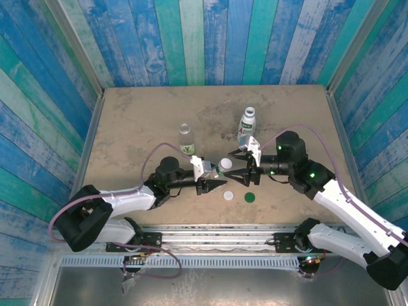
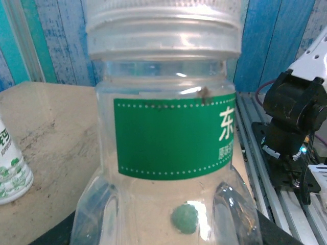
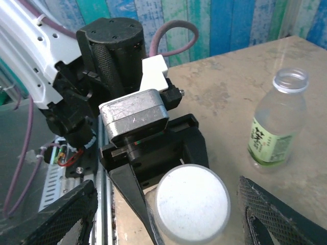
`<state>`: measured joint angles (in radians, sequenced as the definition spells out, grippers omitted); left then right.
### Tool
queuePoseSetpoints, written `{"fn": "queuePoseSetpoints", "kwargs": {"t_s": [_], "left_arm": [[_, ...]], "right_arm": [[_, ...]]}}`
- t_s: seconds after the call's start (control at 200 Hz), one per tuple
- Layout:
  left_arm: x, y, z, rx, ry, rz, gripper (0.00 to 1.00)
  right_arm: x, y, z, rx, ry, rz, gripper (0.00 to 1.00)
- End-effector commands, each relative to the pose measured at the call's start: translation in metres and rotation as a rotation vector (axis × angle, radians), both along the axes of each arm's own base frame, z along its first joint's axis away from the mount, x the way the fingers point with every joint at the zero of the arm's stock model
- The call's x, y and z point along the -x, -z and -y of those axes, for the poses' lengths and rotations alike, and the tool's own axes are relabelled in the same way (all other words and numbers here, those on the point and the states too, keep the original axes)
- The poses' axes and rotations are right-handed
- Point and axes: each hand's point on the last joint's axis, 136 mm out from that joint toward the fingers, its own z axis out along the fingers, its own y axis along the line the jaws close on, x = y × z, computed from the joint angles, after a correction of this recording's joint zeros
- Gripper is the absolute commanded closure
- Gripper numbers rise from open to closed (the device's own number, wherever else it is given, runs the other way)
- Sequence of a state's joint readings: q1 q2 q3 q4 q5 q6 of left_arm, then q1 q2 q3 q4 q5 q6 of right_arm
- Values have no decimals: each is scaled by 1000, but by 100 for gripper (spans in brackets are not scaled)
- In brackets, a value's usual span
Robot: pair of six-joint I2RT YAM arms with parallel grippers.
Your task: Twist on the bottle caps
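ok so my read is this is the screwing step on the tiny clear bottle, the one with the green label. The left tool is pinched onto its body and has it tipped so the neck points at the other arm, about mid desk. A white cap sits on the neck, how tight I honestly can't tell. The right tool is spread wide, one finger on each side of that cap, touching nothing and gripping nothing.

Next move I'd guess: pinch squarely onto the cap and twist while the left one holds the bottle steady, no slipping off the rim.

The slim clear bottle stands uncapped further back, with the white-wrapped bottle to its right. A spare white cap and the dark green cap lie just in front of the tools
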<state>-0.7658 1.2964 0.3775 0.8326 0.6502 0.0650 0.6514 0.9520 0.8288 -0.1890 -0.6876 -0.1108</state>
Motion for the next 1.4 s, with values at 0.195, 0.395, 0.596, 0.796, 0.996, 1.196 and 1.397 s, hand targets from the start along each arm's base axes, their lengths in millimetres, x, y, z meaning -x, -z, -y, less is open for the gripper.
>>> {"fn": "queuePoseSetpoints", "kwargs": {"t_s": [0.195,0.395,0.596,0.796,0.996,1.196,1.397], "left_arm": [[3,-14,3,32,30,40,64],[-14,-22,-3,70,-83,42,64],[-65,-29,-8,105,-334,24,66],[-74,-29,-2,99,-346,31,65],[-53,-23,0,62,-250,52,64],[-43,-25,2,75,-191,50,64],[-41,-29,4,86,-177,58,64]], "right_arm": [[2,-4,-14,-43,-82,-60,48],[-5,-6,-14,-39,-43,-87,62],[-39,7,-5,-21,197,-166,69],[-45,9,3,-33,277,-170,67],[-41,-11,4,-96,260,-112,34],[-41,-19,-4,-156,222,-102,26],[-47,-10,-10,-141,214,-111,26]]}}
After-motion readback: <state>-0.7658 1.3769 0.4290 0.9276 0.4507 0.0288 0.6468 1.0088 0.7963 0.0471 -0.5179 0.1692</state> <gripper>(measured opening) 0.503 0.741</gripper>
